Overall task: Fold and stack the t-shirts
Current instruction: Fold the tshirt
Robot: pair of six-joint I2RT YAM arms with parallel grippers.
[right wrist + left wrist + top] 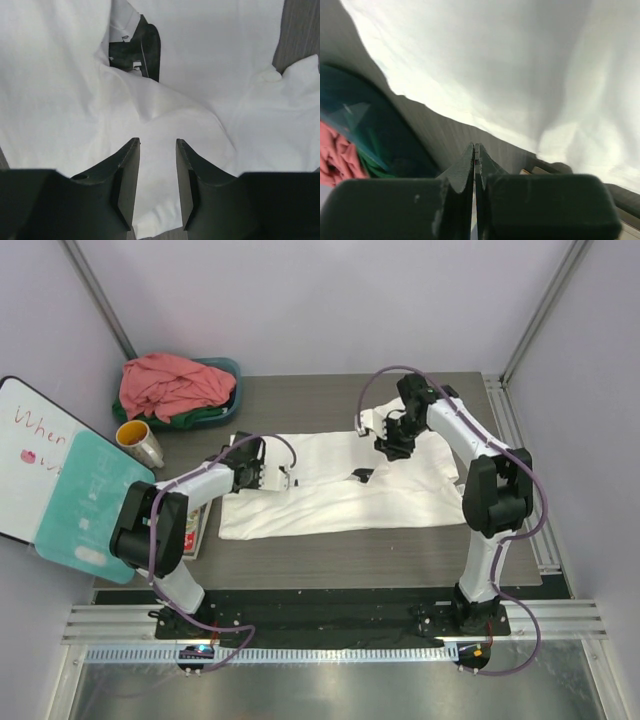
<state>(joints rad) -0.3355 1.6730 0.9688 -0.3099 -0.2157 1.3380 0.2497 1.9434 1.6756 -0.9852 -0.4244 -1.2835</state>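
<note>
White t-shirt (340,502) lies spread; left gripper (474,150) closed tight low over it, right gripper (157,146) narrowly parted above.

white t-shirt (330,505) spread on table (400,555); pink t-shirt (170,385) over green t-shirt (205,418), crumpled in basin (234,370)

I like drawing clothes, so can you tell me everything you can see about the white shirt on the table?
The white shirt is soft cloth, spread flat and a bit wrinkled on the dark table, with a small black mark near its middle. The closed left hand is at its left edge; the open right hand hangs over its far side.
</note>
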